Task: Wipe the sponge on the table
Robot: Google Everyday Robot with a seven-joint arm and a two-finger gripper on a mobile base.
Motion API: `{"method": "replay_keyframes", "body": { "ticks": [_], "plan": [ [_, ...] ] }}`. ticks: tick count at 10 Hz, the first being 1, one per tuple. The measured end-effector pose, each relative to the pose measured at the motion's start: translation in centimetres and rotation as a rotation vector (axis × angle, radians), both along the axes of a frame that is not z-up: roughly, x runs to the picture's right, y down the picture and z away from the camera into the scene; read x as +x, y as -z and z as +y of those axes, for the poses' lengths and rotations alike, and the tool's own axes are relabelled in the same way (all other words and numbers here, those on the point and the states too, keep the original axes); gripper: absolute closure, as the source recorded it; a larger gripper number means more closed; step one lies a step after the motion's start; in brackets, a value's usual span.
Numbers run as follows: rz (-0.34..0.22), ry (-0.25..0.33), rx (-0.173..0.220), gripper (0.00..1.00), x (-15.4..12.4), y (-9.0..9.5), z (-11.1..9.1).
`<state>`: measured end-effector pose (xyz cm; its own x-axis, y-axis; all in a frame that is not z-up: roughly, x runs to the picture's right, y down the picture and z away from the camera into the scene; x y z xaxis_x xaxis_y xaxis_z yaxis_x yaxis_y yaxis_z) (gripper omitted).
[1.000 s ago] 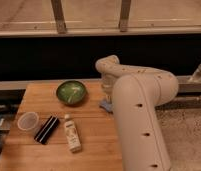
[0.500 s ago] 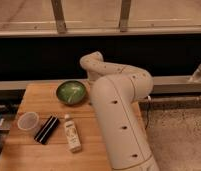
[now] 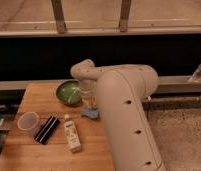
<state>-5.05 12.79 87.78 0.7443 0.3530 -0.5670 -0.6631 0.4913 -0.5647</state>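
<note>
The end effector [image 3: 89, 103] is low over the blue sponge [image 3: 93, 114], which lies on the tabletop [image 3: 39, 95] near the green bowl [image 3: 68, 92] (grip state: I cannot tell). How much wiping is done does not show.

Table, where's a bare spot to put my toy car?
Bare wood lies left of the green bowl and in front of the black bar. It's crowded where the gripper is at the sponge, and around the cup and bottle.
</note>
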Motion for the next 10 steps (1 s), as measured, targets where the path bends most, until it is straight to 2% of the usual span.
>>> {"method": "replay_keyframes", "body": {
  "ticks": [2, 4, 5, 7, 9, 10],
  "plan": [
    [0.006, -0.028, -0.005, 1.0, 1.6, 1.3, 1.5],
    [0.049, -0.085, 0.014, 1.0, 5.0, 2.3, 1.8],
    [0.077, -0.119, 0.037, 1.0, 7.0, 2.9, 1.3],
    [0.119, -0.183, 0.088, 1.0, 10.5, 3.6, -1.3],
    [0.11, -0.205, 0.108, 0.97, 11.5, 3.3, -3.0],
    [0.09, -0.203, 0.11, 0.87, 11.0, 2.8, -3.5]
  ]
}}
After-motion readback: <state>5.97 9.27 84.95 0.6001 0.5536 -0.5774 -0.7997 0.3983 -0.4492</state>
